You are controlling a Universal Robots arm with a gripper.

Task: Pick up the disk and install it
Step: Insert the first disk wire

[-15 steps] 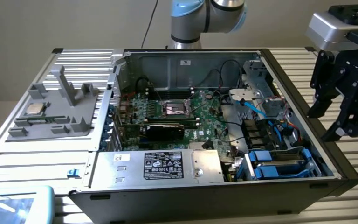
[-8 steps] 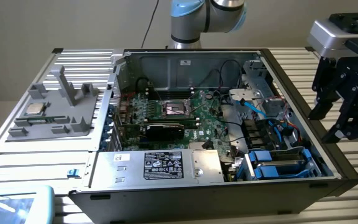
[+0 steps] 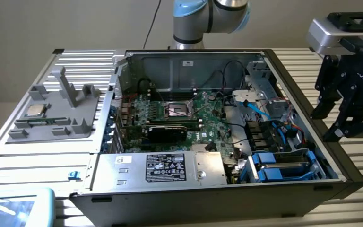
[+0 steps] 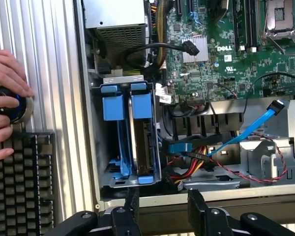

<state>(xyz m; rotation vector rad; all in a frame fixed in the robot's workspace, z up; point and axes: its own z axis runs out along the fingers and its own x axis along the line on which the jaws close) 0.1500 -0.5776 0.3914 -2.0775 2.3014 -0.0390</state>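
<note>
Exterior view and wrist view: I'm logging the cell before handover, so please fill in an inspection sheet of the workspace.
Surface: slatted metal table, open computer case on it.
Job's things: disk stands on edge in the drive cage, in its blue carrier.
Clutter: grey fixture with a CPU chip; keyboard.
Gripper: gripper open, empty, over the case's edge by the drive cage.
Cables: blue cable loose inside the case.
Surroundings: a person's hand on a round knob by the keyboard.
</note>
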